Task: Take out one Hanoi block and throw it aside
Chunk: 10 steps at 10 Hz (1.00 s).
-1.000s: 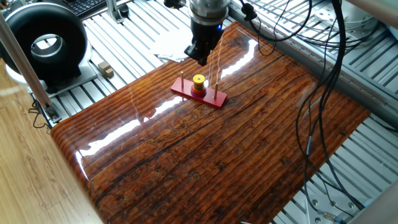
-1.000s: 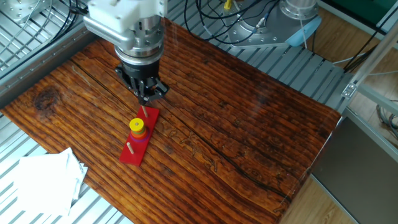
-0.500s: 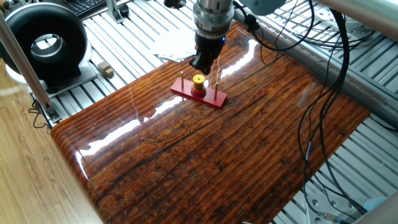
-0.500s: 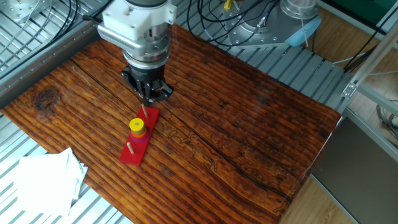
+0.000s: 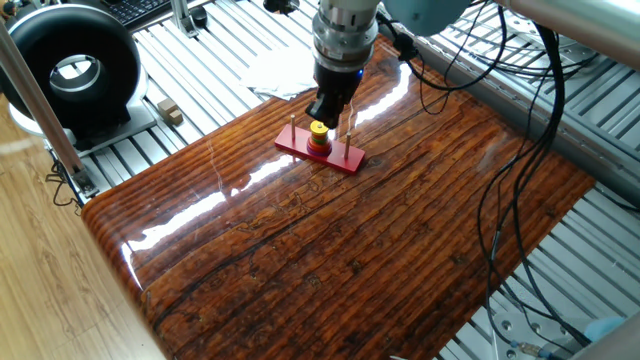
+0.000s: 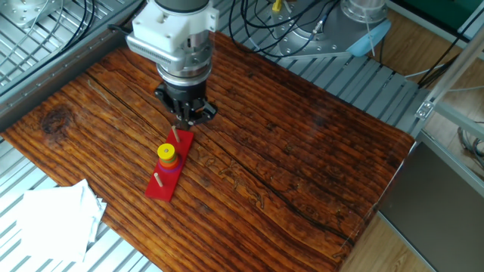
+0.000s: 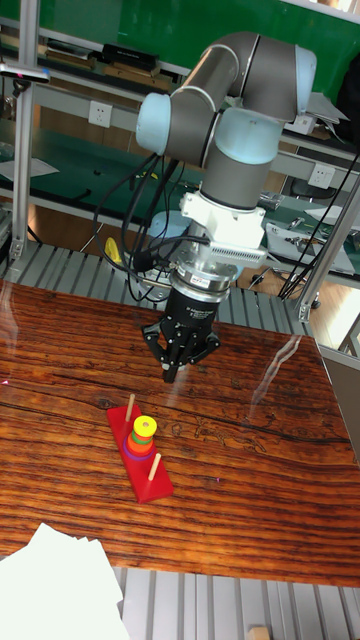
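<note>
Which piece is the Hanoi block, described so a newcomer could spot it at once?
On the glossy wooden table lies a flat red base with thin pegs. On its middle peg sits a small stack of discs; the Hanoi block is the yellow disc on top, above the orange and red ones.

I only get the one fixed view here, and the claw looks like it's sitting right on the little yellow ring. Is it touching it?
Observer: No. The tall fixed view shows a clear gap: the gripper hangs higher than the yellow disc, not touching it.
Operator: What's the white stuff behind the claw?
Observer: Loose white paper sheets. The other fixed view shows them plainly, lying on the metal slats beside the wooden tabletop.
Operator: And what holds the claw up?
Observer: A grey arm with pale blue joints, bending down over the table in the tall fixed view.
</note>
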### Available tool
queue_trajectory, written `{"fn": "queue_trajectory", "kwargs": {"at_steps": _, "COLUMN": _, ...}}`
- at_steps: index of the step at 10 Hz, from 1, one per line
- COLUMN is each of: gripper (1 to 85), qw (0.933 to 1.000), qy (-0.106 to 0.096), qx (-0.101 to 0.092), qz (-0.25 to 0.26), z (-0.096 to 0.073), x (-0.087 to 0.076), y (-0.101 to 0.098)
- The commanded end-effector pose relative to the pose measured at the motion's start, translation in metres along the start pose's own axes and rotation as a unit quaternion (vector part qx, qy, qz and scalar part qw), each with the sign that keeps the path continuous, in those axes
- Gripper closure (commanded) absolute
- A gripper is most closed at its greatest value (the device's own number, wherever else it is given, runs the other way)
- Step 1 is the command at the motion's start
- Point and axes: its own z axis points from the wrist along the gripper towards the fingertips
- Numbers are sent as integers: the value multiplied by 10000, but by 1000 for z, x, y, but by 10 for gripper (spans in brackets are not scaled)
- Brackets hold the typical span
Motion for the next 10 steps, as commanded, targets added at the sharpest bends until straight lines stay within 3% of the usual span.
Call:
{"fn": "queue_trajectory", "kwargs": {"at_steps": 1, "gripper": 847, "qw": 9996, "qy": 271, "qx": 20, "qz": 122, "z": -1, "x": 15, "y": -1}}
{"fn": "queue_trajectory", "kwargs": {"at_steps": 2, "gripper": 847, "qw": 9987, "qy": 449, "qx": 182, "qz": 160, "z": -1, "x": 24, "y": -9}}
{"fn": "queue_trajectory", "kwargs": {"at_steps": 3, "gripper": 847, "qw": 9978, "qy": 595, "qx": 144, "qz": 250, "z": -2, "x": 32, "y": -7}}
{"fn": "queue_trajectory", "kwargs": {"at_steps": 4, "gripper": 847, "qw": 9979, "qy": 603, "qx": 54, "qz": 208, "z": -2, "x": 32, "y": -2}}
{"fn": "queue_trajectory", "kwargs": {"at_steps": 5, "gripper": 847, "qw": 9979, "qy": 506, "qx": -218, "qz": 326, "z": -2, "x": 27, "y": 12}}
{"fn": "queue_trajectory", "kwargs": {"at_steps": 6, "gripper": 847, "qw": 9964, "qy": 646, "qx": -223, "qz": 493, "z": -3, "x": 34, "y": 13}}
{"fn": "queue_trajectory", "kwargs": {"at_steps": 7, "gripper": 847, "qw": 9948, "qy": 853, "qx": 121, "qz": 541, "z": -4, "x": 45, "y": -4}}
{"fn": "queue_trajectory", "kwargs": {"at_steps": 8, "gripper": 847, "qw": 9953, "qy": 815, "qx": 71, "qz": 518, "z": -4, "x": 43, "y": -2}}
{"fn": "queue_trajectory", "kwargs": {"at_steps": 9, "gripper": 847, "qw": 9973, "qy": 530, "qx": -311, "qz": 413, "z": -2, "x": 27, "y": 17}}
{"fn": "queue_trajectory", "kwargs": {"at_steps": 10, "gripper": 847, "qw": 9978, "qy": 294, "qx": -493, "qz": 329, "z": -2, "x": 15, "y": 26}}
